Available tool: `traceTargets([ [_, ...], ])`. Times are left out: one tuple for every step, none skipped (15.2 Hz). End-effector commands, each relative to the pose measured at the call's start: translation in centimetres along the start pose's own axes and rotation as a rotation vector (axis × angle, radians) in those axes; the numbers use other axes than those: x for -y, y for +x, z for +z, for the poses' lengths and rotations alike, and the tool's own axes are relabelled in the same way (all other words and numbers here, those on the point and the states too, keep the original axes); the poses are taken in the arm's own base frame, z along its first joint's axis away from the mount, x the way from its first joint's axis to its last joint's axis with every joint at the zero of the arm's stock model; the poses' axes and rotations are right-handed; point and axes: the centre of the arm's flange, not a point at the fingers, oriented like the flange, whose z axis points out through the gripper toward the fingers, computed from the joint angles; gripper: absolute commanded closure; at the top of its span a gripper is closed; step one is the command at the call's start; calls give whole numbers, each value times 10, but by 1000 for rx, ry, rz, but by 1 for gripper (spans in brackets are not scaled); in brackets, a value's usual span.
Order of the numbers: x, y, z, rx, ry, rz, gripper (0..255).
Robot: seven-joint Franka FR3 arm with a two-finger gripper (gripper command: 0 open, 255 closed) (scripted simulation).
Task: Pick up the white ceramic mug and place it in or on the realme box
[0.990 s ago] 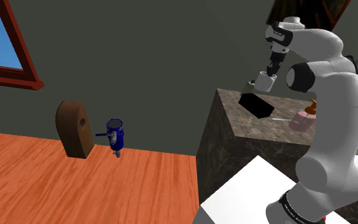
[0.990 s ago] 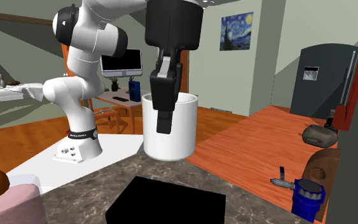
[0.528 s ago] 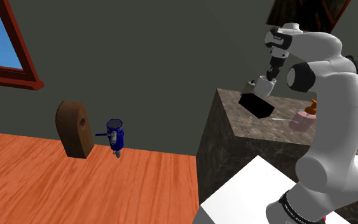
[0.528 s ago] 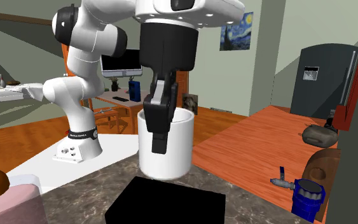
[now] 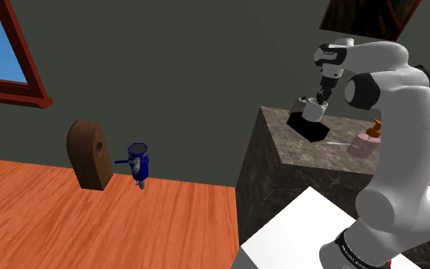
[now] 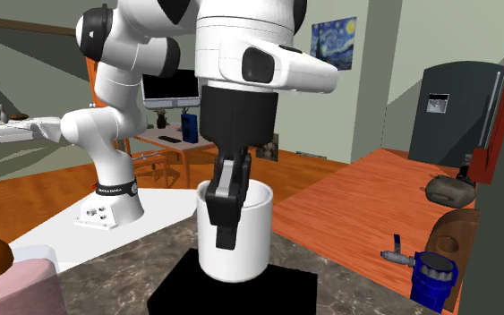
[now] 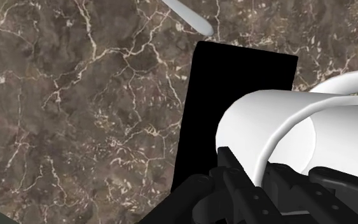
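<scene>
In the shoulder view, the white arm reaches over the dark veined marble tabletop (image 5: 282, 141). Its black end effector (image 5: 317, 102) points down into the white cylindrical mug (image 5: 312, 112), which sits directly over the flat black rectangular box (image 5: 306, 126). A pale pink container (image 5: 362, 145) stands nearby on the tabletop. Down on the orange wooden floor (image 5: 68, 222), a blue cup-like object (image 5: 138, 162) sits beside a brown arched wooden block (image 5: 89, 154).

In the second exterior view, the end effector (image 6: 227, 224) pinches the mug (image 6: 241, 246) by its wall, with one finger (image 6: 225, 210) outside the rim. The mug's base overlaps the box (image 6: 277, 291); I cannot tell whether they touch.

In the wrist view, the fingers (image 7: 238, 191) clasp the mug (image 7: 266, 124) above the box (image 7: 234, 89), with the tabletop (image 7: 75, 114) all around it.
</scene>
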Motion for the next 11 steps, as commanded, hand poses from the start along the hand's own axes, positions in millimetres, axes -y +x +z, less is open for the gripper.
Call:
traceTargets([
  [-1,1,10,-1,-1,0,255],
  [-1,1,15,-1,-1,0,255],
  [-1,2,19,-1,-1,0,255],
  [-1,2,19,-1,-1,0,255],
  [-1,2,19,-1,-1,0,255],
  [-1,2,19,-1,-1,0,255],
  [-1,2,19,-1,-1,0,255],
  [-1,2,19,-1,-1,0,255],
  [-1,2,19,-1,-1,0,255],
  [-1,2,19,-1,-1,0,255],
  [-1,2,19,-1,-1,0,255],
])
